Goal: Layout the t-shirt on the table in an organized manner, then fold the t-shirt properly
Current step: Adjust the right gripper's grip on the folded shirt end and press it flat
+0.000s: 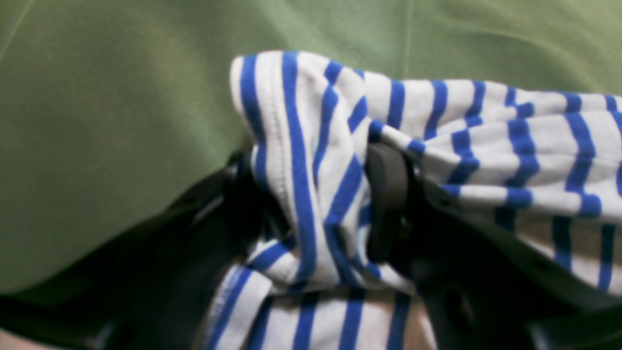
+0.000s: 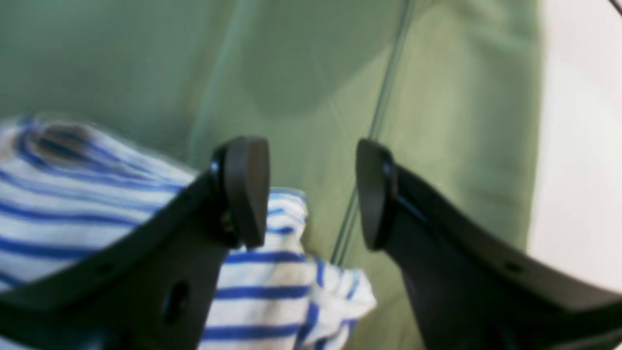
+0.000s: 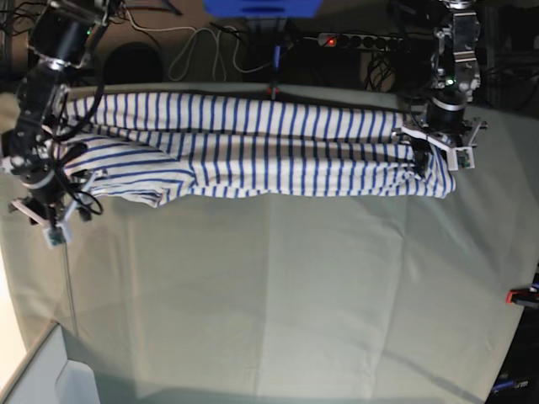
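The white t-shirt [image 3: 278, 147] with blue stripes lies stretched in a long band across the far part of the table [image 3: 278, 286]. My left gripper [image 3: 434, 156] is at the shirt's right end. In the left wrist view its jaws stand apart, and a bunched fold of the t-shirt [image 1: 311, 160] sits loosely between the left gripper [image 1: 311, 194] fingers. My right gripper [image 3: 52, 223] hangs by the shirt's left end. In the right wrist view the right gripper [image 2: 311, 194] is open with nothing between its pads [image 2: 245, 189], and the t-shirt [image 2: 262, 291] lies just below and to the left.
A red clamp [image 3: 522, 295] sits at the table's right edge. A white bin [image 3: 76, 383] stands off the near left corner. Cables and a power strip [image 3: 354, 38] run behind the far edge. The table's side edge [image 2: 537, 146] shows in the right wrist view.
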Tool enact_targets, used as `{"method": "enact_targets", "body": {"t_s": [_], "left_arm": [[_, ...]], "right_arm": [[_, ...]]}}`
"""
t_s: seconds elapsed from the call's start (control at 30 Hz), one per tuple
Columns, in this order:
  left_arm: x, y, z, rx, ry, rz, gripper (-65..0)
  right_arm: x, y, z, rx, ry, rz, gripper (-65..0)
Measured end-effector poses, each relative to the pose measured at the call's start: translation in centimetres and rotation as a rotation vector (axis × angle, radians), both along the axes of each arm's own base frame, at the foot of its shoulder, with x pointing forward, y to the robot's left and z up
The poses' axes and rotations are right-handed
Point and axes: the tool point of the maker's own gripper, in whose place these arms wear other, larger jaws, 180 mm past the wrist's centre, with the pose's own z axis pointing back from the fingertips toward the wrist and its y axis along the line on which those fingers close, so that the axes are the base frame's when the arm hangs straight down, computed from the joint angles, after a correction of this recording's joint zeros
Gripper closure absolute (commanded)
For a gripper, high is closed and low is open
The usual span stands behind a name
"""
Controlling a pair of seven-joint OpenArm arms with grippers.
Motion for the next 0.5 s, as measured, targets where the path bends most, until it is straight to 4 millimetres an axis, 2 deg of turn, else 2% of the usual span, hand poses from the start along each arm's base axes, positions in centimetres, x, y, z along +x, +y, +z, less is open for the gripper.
{"method": "enact_targets", "body": {"t_s": [0.1,0.23,0.43,0.5], "left_arm": [[0.0,0.0,0.0,0.0,-0.001,0.0,-31.2],[0.0,0.0,0.0,-0.001,0.002,0.001,-31.2],[0.0,0.0,0.0,-0.001,0.002,0.001,-31.2],[0.0,0.0,0.0,-0.001,0.001,0.001,-31.2]], "right_arm": [[0.0,0.1,-2.1,0.034,0.06,-0.009,-29.9],[-1.3,-0.7,-4.2,-0.003,0.149,-0.014,-29.9],[-1.7,-0.8,-4.7,-0.023,0.169,-0.009,-29.4],[-2.1,-0.8,-4.9,-0.024,0.177,-0.008,-27.2]]}}
